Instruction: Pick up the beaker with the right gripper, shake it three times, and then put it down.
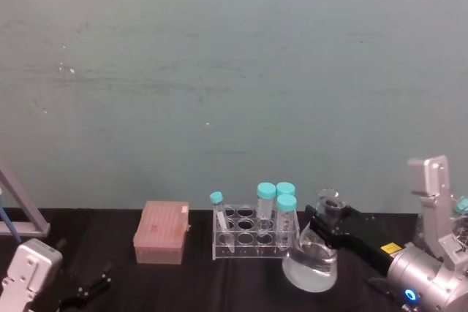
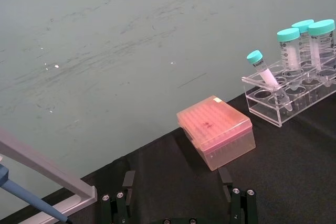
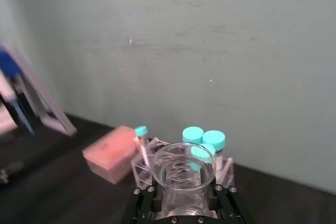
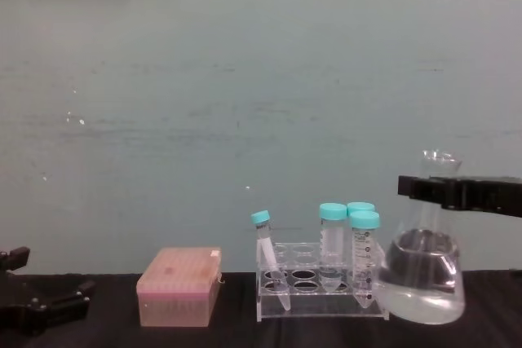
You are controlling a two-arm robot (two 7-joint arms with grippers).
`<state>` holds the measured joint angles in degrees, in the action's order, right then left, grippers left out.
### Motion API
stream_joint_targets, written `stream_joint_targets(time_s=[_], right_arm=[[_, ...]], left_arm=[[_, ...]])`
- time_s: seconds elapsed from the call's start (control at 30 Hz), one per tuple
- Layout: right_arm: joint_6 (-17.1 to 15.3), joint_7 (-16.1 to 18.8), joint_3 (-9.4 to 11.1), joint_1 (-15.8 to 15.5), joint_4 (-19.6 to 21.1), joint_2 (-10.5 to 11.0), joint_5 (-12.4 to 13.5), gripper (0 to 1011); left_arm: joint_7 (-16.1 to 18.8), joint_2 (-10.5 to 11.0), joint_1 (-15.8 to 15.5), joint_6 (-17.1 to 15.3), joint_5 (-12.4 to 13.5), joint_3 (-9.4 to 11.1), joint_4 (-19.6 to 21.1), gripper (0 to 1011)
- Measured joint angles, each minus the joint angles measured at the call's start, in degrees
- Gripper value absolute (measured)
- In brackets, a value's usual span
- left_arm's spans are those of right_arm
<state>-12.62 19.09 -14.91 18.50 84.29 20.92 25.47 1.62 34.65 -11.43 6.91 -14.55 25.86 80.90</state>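
Black table [image 1: 234,290], teal wall [image 1: 219,71]: right end effector [image 1: 325,219] clamps neck of clear glass conical beaker [image 1: 311,268], w/ clear tube rack [image 1: 241,250] just left; left end effector [image 2: 177,174] parked, fingers wide.

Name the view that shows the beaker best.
Chest view: the beaker appears side-on, whole, liquid level visible, the right gripper at its neck. Head view looks down on it, neck partly hidden by the gripper. Right wrist view shows mainly its rim. The left gripper idles low left.

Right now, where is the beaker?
In the head view, the beaker is on the robot's right, just right of the tube rack, its neck clamped by the right gripper.
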Motion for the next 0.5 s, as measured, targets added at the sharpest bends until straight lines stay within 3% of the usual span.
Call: stream_joint_targets(time_s=[0.07,0.1,0.17,0.2,0.27,0.3,0.43,0.5], right_arm=[[-2.1,-0.1,2.1,-0.8,0.0,-1.9,4.7,457],[-3.6,-0.6,4.1,-1.5,0.0,-3.7,8.6,457],[-5.0,-1.5,6.8,-2.4,-0.1,-6.2,12.9,457],[-6.1,-2.5,9.2,-3.2,-0.2,-8.6,17.1,457],[-7.0,-3.5,11.2,-3.8,-0.2,-10.6,20.5,457],[-7.7,-4.8,13.3,-4.3,-0.3,-12.8,23.8,457],[-8.7,-7.2,16.6,-5.0,-0.5,-16.0,29.4,457],[-9.0,-7.8,17.2,-5.1,-0.6,-16.6,30.9,457]], left_arm=[[0.0,0.0,0.0,0.0,0.0,0.0,0.0,1000],[0.0,0.0,0.0,0.0,0.0,0.0,0.0,1000],[0.0,0.0,0.0,0.0,0.0,0.0,0.0,1000],[0.0,0.0,0.0,0.0,0.0,0.0,0.0,1000],[0.0,0.0,0.0,0.0,0.0,0.0,0.0,1000],[0.0,0.0,0.0,0.0,0.0,0.0,0.0,1000],[0.0,0.0,0.0,0.0,0.0,0.0,0.0,1000],[0.0,0.0,0.0,0.0,0.0,0.0,0.0,1000]])
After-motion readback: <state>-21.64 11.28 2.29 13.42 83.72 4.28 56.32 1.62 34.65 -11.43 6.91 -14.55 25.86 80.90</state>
